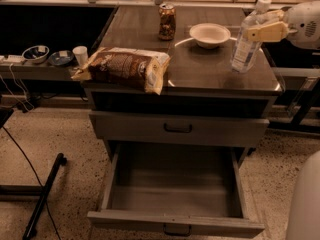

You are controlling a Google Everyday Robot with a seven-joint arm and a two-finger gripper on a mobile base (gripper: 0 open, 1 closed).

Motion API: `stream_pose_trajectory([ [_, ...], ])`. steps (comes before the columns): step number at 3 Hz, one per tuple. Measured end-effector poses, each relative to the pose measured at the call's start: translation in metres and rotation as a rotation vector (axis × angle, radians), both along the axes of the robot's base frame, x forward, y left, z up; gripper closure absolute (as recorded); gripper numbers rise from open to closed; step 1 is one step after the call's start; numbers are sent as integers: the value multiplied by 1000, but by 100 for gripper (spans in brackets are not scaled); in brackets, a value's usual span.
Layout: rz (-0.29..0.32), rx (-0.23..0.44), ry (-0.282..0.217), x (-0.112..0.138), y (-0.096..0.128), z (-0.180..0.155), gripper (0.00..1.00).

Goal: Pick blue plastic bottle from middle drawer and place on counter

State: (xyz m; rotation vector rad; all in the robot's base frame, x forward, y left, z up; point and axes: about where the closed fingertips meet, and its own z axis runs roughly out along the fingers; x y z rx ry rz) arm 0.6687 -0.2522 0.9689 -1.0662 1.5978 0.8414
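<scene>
The tool (252, 32) clamps the upper body of the blue plastic bottle (243, 54), just right of the white bowl (210, 34). The bottle is slightly tilted, with its base at the bench (200, 71) surface. Contact cannot be confirmed. The middle drawer (175, 222), below the bowl, is pulled open.

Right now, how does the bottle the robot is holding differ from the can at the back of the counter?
The bottle is clear, slim and white-capped; the can is brown, patterned and shorter. The bottle leans, clamped in the gripper at the right edge of the counter; the can stands upright and untouched at the back. Both are drink containers over the same counter.
</scene>
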Motion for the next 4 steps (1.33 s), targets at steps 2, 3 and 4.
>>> stream_pose_trajectory([
  [2, -25, 9, 91, 9, -8, -23, 58],
  [3, -26, 9, 91, 9, -8, -23, 34],
  [4, -26, 9, 91, 9, -8, -23, 11],
])
